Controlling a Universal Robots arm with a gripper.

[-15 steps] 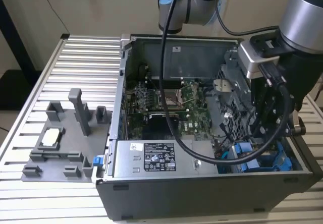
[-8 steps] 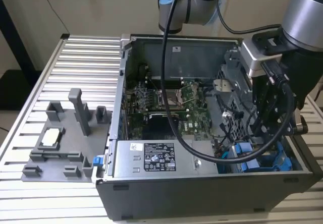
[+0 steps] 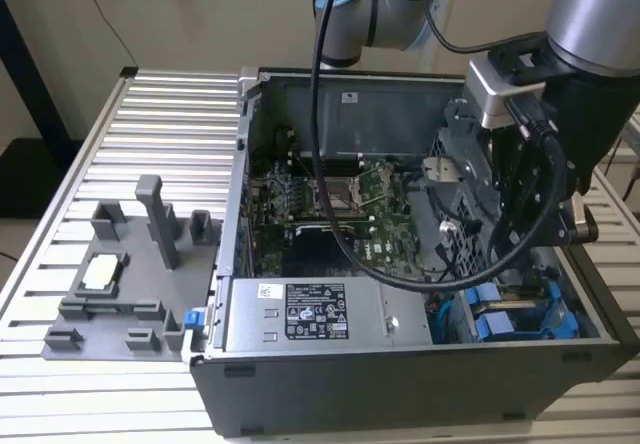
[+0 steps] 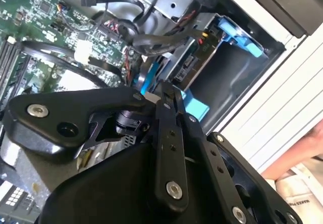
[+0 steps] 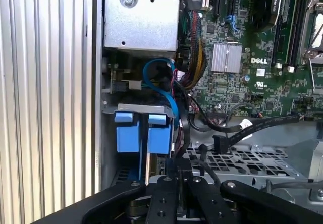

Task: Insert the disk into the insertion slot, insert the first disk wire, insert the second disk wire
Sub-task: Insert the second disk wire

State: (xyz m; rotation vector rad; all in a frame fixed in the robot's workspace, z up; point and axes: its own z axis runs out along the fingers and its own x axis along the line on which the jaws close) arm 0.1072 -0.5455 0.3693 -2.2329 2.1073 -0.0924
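1 closed end effector hangs beside the disk in the insertion slot.

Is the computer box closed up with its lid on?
No, the computer case is open on the side facing up, so the green circuit board inside it shows in the exterior view.

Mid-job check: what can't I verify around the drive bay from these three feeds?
1. Gripper tip, both wrist views: its own black linkage covers the contact point.
2. Blue carrier, first wrist view: the drive cage hides how deep it sits.
3. Blue cable, first wrist view: its lower end vanishes behind black cables.
4. Exterior view: the arm blocks the area behind the drive cage.
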